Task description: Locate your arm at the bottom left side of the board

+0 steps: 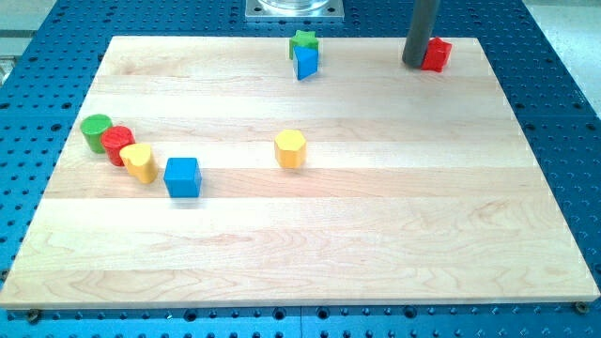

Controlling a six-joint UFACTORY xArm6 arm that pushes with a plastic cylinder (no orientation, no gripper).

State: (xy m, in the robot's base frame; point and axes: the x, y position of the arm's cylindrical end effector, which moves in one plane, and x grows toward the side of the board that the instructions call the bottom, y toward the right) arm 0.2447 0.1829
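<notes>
Rod (421, 28) cut off by top edge, hides red block (437, 54) partly

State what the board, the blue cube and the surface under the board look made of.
Board: pale wood, visible grain, glued strips, matte. Blue cube: probably painted wood or plastic, uniform colour, slight sheen. Surface underneath: blue perforated plate, likely metal, with regular hole grid.

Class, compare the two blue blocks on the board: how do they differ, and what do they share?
The blue cube lies at the view's left near the yellow heart-shaped block; the blue wedge-like block sits at the view's top, touching the green star block. The cube looks squarer and larger. Both are blue and away from my tip.
</notes>
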